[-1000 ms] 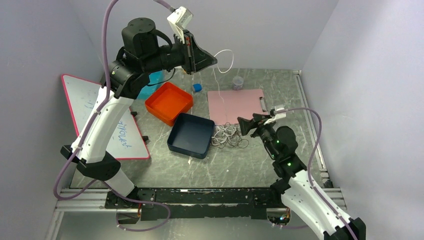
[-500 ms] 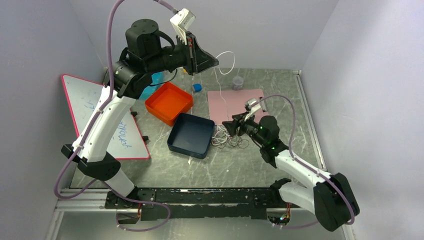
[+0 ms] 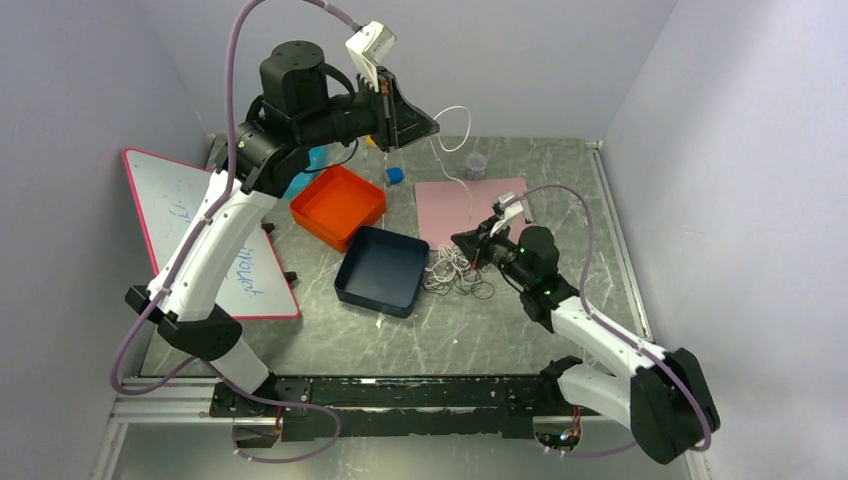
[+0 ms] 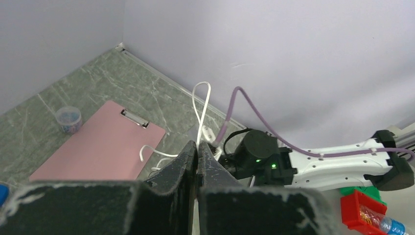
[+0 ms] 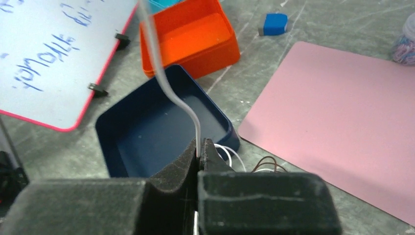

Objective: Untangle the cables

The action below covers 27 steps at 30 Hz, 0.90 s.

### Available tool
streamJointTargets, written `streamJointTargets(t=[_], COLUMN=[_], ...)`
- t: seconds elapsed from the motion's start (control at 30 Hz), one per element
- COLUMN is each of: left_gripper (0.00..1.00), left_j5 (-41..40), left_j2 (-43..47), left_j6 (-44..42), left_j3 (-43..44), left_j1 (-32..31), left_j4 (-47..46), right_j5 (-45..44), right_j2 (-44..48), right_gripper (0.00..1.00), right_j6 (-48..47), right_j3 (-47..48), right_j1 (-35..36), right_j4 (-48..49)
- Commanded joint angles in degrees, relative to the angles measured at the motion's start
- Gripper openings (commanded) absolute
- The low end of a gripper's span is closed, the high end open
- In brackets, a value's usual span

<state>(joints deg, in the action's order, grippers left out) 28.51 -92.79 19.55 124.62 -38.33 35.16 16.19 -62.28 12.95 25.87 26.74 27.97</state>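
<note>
The left fingers [image 4: 187,159] are raised high above the tabletop [image 3: 480,330] and pressed together on a white cable [image 4: 200,100]. It loops above them and hangs down over the pink clipboard [image 3: 470,205]. The right fingers [image 5: 188,159] are low beside the dark blue tray [image 3: 382,270], pinching that cable further down (it enters between the tips from above). The other cables [image 3: 458,275], white and dark brown, lie in one small tangle on the tabletop, between the tray and the right fingers.
</note>
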Motion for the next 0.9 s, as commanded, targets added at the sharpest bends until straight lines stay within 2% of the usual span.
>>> streamJointTargets(t=[0.0,0.2,0.33,0.43,0.5,0.6,0.77,0.87], left_gripper=[0.07,0.07,0.07,0.07,0.07,0.07,0.07,0.19], left_j5=[-0.9,-0.2,0.1,0.3,0.0,-0.6,-1.9,-2.6], left_j2=[-1.6,-7.3,-11.6,-13.8,-14.9,-17.3,-24.7,-28.0], left_j6=[0.9,0.9,0.9,0.9,0.9,0.9,-1.0,-0.7], left_j3=[0.3,2.4,2.3,0.9,-0.9,-3.0,-2.4,-4.4], left_j1=[0.6,1.3,2.0,2.2,2.3,2.3,2.7,3.6], left_j4=[-2.4,-3.8,-4.4,-5.5,-7.0,-9.3,-10.0,-12.0], right_j5=[1.6,7.6,10.6,8.0,2.9,-7.2,-14.8,-18.0], right_j2=[7.1,10.2,10.6,12.2,13.0,13.1,10.4,8.4], right_gripper=[0.0,0.0,0.0,0.0,0.0,0.0,0.0,0.0], right_j6=[2.8,1.8,2.6,4.4,5.7,7.9,11.4,14.7], right_j3=[3.9,10.6,13.5,15.0,15.6,14.3,11.2,8.3], right_j1=[0.3,0.3,0.3,0.3,0.3,0.3,0.2,0.1], right_j4=[-10.0,-32.0,-41.9,-46.7,-49.1,-49.6,-44.0,-37.2])
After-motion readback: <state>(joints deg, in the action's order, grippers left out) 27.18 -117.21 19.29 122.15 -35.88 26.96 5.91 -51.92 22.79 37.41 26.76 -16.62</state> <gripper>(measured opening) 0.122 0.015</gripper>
